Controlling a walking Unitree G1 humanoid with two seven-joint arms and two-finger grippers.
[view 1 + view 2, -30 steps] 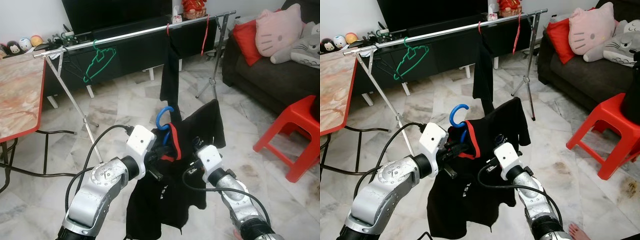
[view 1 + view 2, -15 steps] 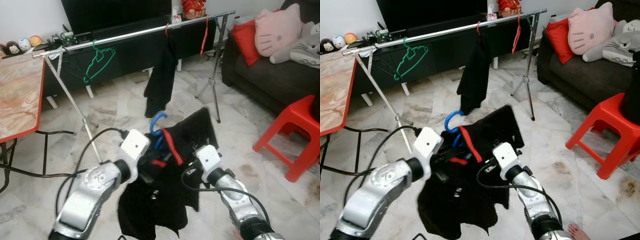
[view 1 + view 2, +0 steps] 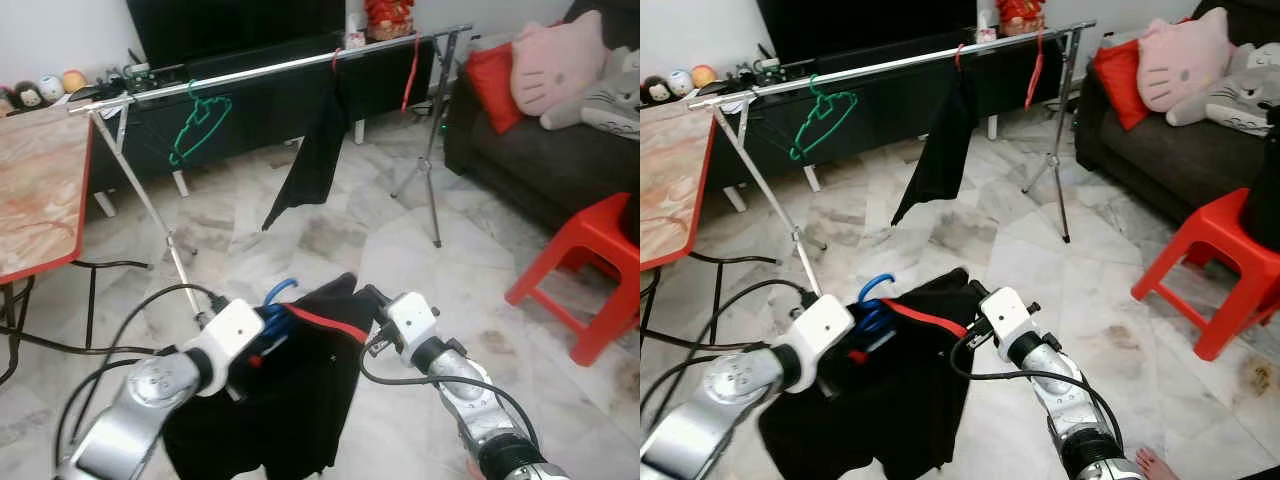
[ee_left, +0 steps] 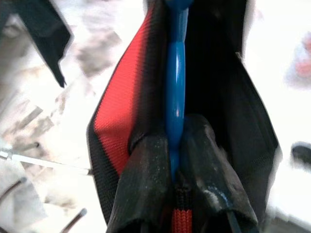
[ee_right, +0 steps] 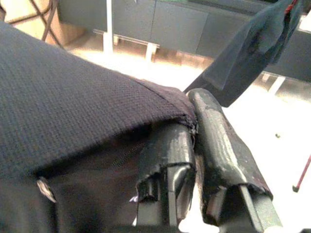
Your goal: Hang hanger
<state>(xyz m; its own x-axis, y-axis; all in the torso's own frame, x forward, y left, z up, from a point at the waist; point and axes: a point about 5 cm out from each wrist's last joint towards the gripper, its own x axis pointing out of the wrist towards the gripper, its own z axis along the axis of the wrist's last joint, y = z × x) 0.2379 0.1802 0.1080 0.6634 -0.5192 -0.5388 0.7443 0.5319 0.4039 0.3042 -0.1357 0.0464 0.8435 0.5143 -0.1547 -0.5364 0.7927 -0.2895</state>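
- The blue hanger (image 4: 175,92) runs straight out between the two fingers of the left gripper (image 4: 176,145), which are pressed onto its stem; its hook (image 3: 280,291) pokes up just past that gripper in the head views.
- A black shirt (image 3: 290,395) with a red collar band (image 3: 325,322) hangs from the two grippers, low in front of the robot and well short of the clothes rail (image 3: 270,68).
- The right gripper (image 5: 194,127) pinches the shirt's edge, its fingers closed on the dark cloth at the shoulder end.
- The shirt covers part of the hanger's arms; the hook, a short piece of stem and some of the arms at the collar opening are what can be seen of it.
- The lower hem of the shirt is cut off at the bottom of the head views, and the left arm is blurred.
- On the rail hang a green hanger (image 3: 196,126), a black garment (image 3: 314,160) on a red hook, and a red hanger (image 3: 410,68) near the far end.
- No writing or brand can be read on the shirt or hangers.
- A red stool (image 3: 590,270) stands to the right, beside a dark sofa (image 3: 520,160) with cushions.
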